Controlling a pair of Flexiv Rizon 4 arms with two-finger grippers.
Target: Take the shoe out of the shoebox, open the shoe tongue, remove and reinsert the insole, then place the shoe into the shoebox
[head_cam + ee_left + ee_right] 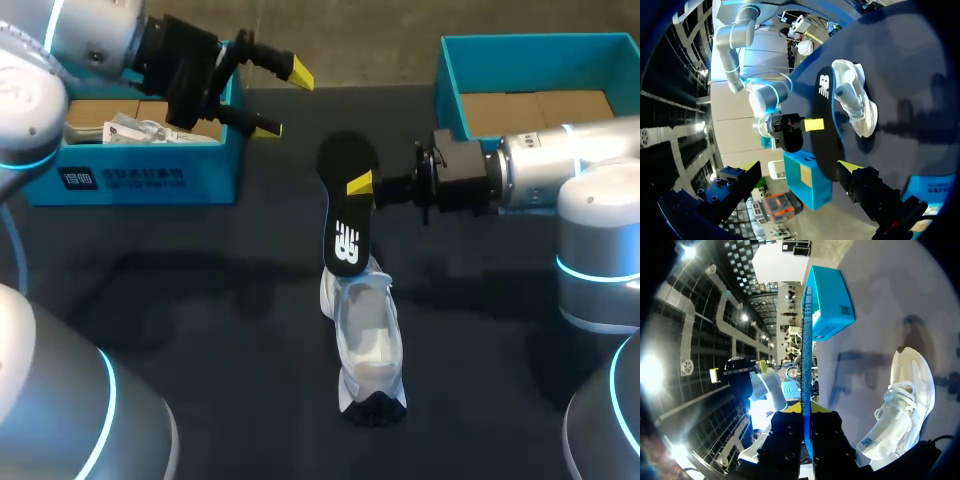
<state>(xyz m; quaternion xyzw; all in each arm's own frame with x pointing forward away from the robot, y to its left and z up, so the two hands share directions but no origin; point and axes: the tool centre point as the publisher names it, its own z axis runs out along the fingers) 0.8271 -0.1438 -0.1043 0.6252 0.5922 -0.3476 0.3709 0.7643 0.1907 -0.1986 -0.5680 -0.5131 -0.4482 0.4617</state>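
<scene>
My right hand (pixel 362 186) is pinching the black insole (pixel 346 225) by its edge. The insole is in the air, well above the white shoe (pixel 370 340), which lies on the bench (pixel 200 300). My left hand (pixel 284 100) is open and holds nothing, up by the left box (pixel 140 178). I think the job now is to get the insole into the shoe. I should aim its end at the toe and slide it slowly. My left hand could hold the shoe so it does not slip.

A white logo (pixel 346 246) stands on the black insole (pixel 342 165), and shows again in the left wrist view. Dark print (pixel 120 178) runs along the front wall of the blue shoebox (pixel 205 160) at the table's left, too small to make out. A small blue mark (pixel 867 443) sits on the side of the white shoe (pixel 907 385).
</scene>
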